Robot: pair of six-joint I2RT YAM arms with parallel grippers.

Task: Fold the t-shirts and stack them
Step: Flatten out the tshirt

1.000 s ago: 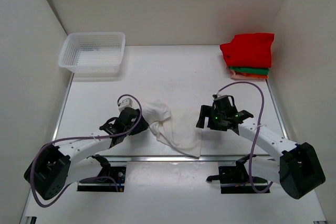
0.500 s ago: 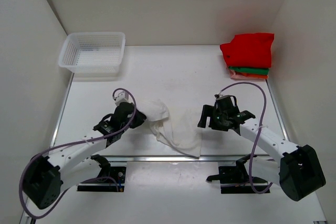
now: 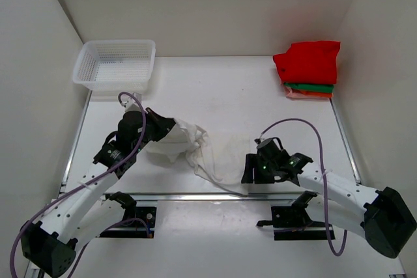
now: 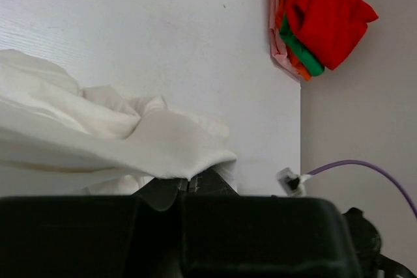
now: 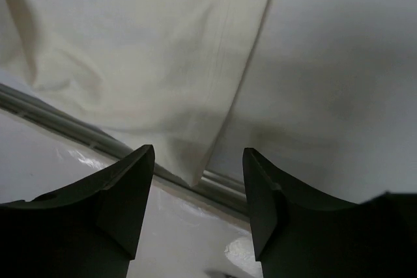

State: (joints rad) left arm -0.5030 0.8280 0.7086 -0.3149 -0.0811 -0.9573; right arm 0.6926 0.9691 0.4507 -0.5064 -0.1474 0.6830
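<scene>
A wrinkled cream t-shirt (image 3: 218, 157) lies near the table's front edge, its left part bunched and raised. My left gripper (image 3: 168, 129) is shut on that raised cloth; in the left wrist view the shirt (image 4: 98, 131) drapes out of the closed jaws of the left gripper (image 4: 187, 183). My right gripper (image 3: 249, 169) is low over the shirt's near right corner. It is open in the right wrist view, where the right gripper (image 5: 199, 175) straddles the corner of the shirt (image 5: 130, 50). Folded red, green and salmon-pink t-shirts (image 3: 309, 69) are stacked at the back right.
A white mesh basket (image 3: 115, 64) stands at the back left corner. A metal rail (image 3: 163, 195) runs along the table's front edge, just under the shirt's hem. White walls close in both sides. The folded stack (image 4: 319, 17) also shows in the left wrist view.
My left gripper shut on the shirt's left side and pulled it up and back. My right gripper came down toward the front edge to the shirt's corner, its jaws narrowing.
</scene>
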